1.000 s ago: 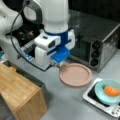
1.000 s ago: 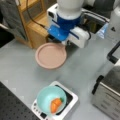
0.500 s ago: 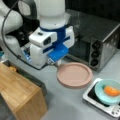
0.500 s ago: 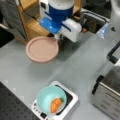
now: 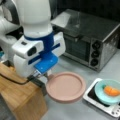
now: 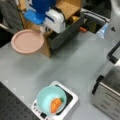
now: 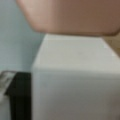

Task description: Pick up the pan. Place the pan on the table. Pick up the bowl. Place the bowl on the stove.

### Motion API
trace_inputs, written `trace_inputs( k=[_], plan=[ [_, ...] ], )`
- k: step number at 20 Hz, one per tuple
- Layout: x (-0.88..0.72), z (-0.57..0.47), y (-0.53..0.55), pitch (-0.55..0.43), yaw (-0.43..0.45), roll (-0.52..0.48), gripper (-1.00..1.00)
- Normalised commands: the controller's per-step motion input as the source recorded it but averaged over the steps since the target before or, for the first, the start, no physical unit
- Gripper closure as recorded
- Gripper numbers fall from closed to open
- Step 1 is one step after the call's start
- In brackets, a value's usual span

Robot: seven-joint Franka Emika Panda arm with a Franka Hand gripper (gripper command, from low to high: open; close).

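While the pan [image 5: 66, 86] hangs above the table [image 6: 75, 65] beside the wooden box [image 5: 17, 96], your gripper [image 5: 42, 75] is clamped on its handle [image 7: 72, 75]. Near the table's edge, the bowl [image 6: 51, 100] holding an orange item [image 6: 56, 105] sits on the stove [image 6: 70, 100].

A silver toaster oven [image 5: 93, 42] with black knobs stands at the back of the grey tabletop, a light wooden box [image 5: 18, 96] sits near its left edge, and dark perforated board [image 6: 12, 106] borders it.
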Motion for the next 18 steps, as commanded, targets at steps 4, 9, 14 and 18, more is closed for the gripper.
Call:
trace_inputs(
  k=[4,9,14,18],
  plan=[
    [0.52,0.15,-0.29,0.174,0.056,0.093,1.0],
    [0.52,0.15,-0.3,0.159,0.007,0.123,1.0],
    [0.42,0.07,-0.33,0.129,0.033,0.151,1.0],
    [0.36,-0.06,-0.28,0.102,-0.002,0.112,1.0]
  ],
)
